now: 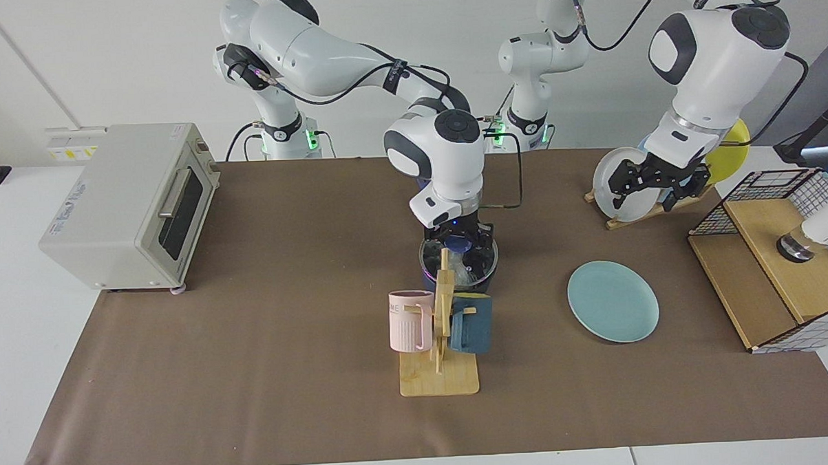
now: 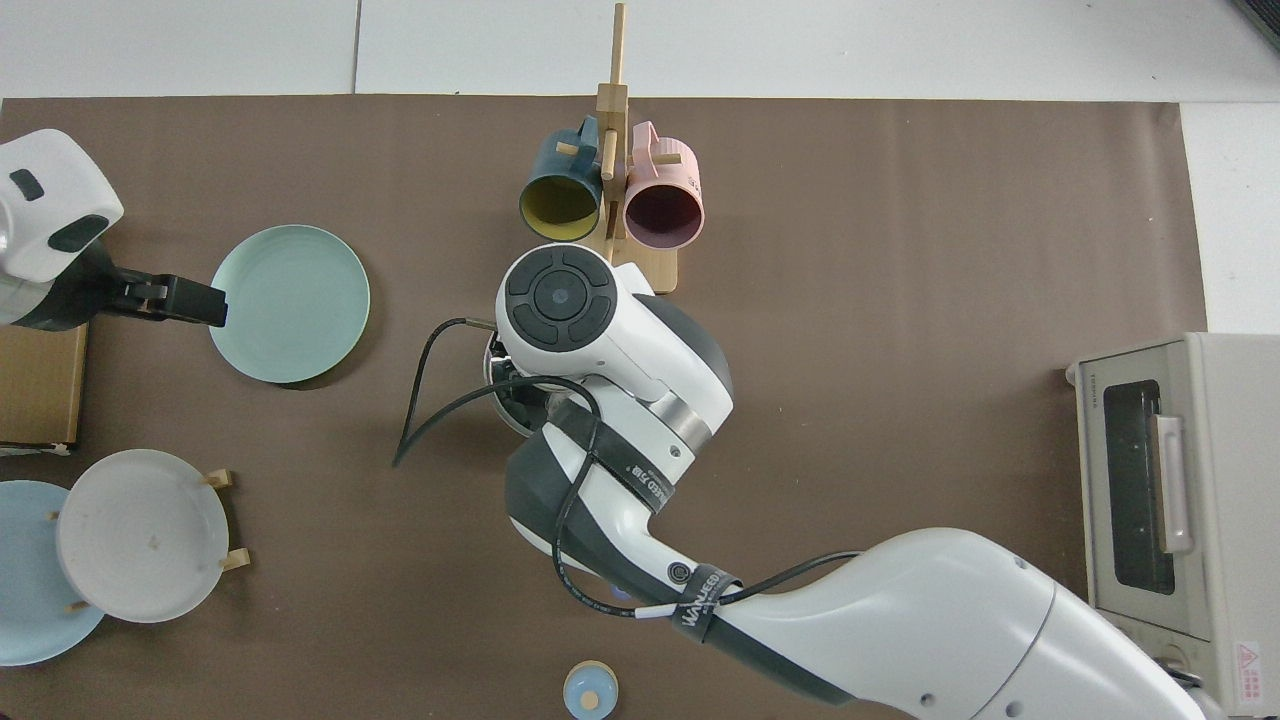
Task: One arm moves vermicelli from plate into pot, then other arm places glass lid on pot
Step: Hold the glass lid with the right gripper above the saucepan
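The dark navy pot (image 1: 436, 281) stands at mid-table behind the mug rack. The glass lid (image 1: 432, 250) lies level at the pot's rim, and my right gripper (image 1: 458, 245) is shut on its blue knob from above. Whitish vermicelli (image 1: 466, 275) shows through the glass inside the pot. From above, the right arm hides nearly all of the pot; only a sliver of the lid's rim (image 2: 497, 398) shows. The teal plate (image 1: 613, 301) (image 2: 290, 303) lies bare. My left gripper (image 1: 650, 191) (image 2: 205, 302) hangs open beside the plate rack, away from the pot.
A wooden mug rack (image 1: 441, 369) with a pink mug (image 1: 410, 320) and a dark blue mug (image 1: 471, 325) stands right in front of the pot. There is a toaster oven (image 1: 130, 201), a rack with a grey plate (image 1: 619, 177), and a wire-sided wooden box (image 1: 780, 261).
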Available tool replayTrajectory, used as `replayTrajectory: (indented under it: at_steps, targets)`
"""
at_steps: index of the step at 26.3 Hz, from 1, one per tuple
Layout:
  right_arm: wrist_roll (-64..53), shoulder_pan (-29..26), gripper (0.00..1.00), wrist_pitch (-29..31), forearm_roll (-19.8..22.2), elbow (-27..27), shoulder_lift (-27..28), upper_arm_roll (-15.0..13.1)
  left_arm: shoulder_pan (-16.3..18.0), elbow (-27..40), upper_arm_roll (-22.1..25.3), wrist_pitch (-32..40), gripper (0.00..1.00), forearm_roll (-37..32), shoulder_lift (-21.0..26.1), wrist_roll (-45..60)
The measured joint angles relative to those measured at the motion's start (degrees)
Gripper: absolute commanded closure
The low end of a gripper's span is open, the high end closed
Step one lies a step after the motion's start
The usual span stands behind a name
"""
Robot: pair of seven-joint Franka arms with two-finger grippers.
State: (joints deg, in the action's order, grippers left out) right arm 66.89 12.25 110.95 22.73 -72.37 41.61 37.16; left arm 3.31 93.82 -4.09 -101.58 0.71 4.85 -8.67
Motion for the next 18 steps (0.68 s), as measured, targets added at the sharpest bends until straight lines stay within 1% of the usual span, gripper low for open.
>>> replayTrajectory:
  at_steps: [7, 18]
  targets:
    - [0.9, 0.6, 0.97, 0.4, 1.0, 0.8, 1.5, 0.1, -0.1, 0.0, 0.0, 0.0, 0.00, 0.0, 0.0, -0.1]
    - [0.9, 0.9, 0.97, 0.4, 1.8, 1.2, 1.9, 0.1, -0.1, 0.0, -0.1, 0.0, 0.00, 0.0, -0.1, -0.1]
